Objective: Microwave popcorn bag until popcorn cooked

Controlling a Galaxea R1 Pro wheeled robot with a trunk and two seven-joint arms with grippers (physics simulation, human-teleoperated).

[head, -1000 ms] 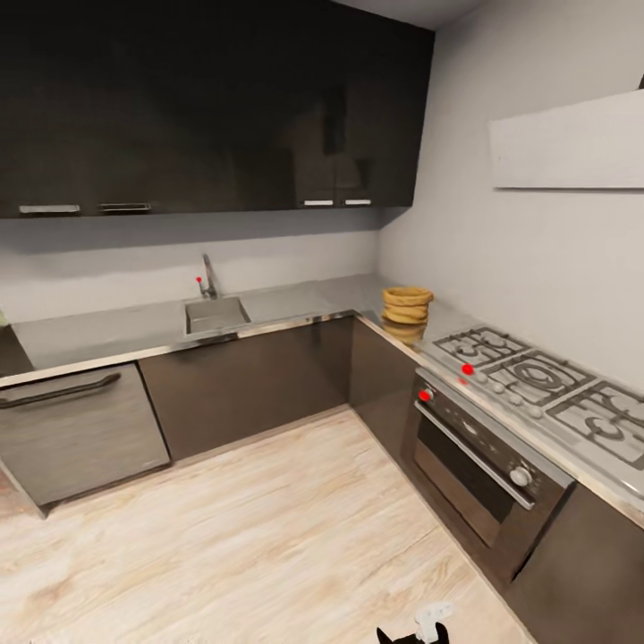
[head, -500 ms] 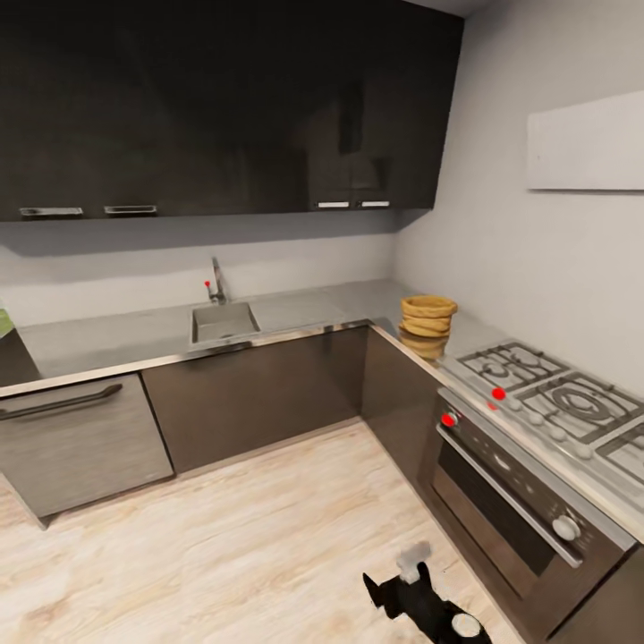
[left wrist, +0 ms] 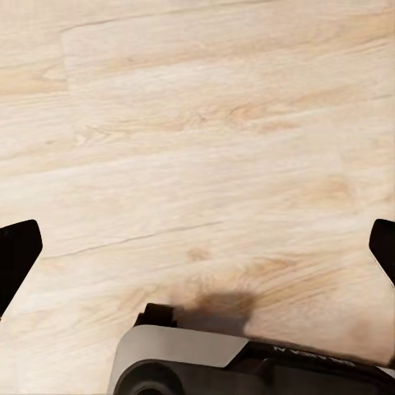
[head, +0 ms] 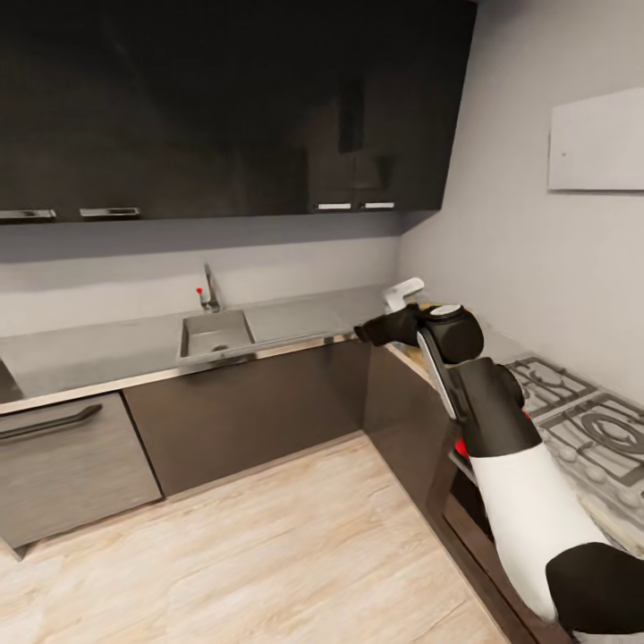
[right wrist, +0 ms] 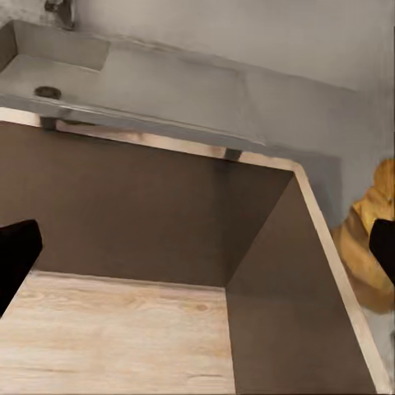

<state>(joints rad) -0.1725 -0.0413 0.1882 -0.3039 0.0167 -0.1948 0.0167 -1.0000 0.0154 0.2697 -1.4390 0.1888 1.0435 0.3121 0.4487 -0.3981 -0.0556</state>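
The tan popcorn bag (right wrist: pixel 368 247) sits on the grey countertop (head: pixel 286 317) at the inner corner, beside the hob. In the head view my raised right arm covers nearly all of it. My right gripper (head: pixel 386 313) is open and hangs at counter height just short of the corner. In the right wrist view its dark fingertips (right wrist: pixel 16 257) stand wide apart, with the bag off to one side. My left gripper (left wrist: pixel 197 247) is open too, facing the pale wood floor (left wrist: pixel 197 123). The microwave is out of view.
A sink (head: pixel 215 333) with a tap is set in the back worktop. The steel gas hob (head: pixel 590 429) lies to the right, partly behind my arm. Dark upper cabinets (head: pixel 224 107) hang over the counter. A grey drawer front with a handle (head: pixel 45 425) is at the left.
My right arm has risen from the bottom of the head view to the counter corner and now covers the bag. The camera has moved closer and turned a little.
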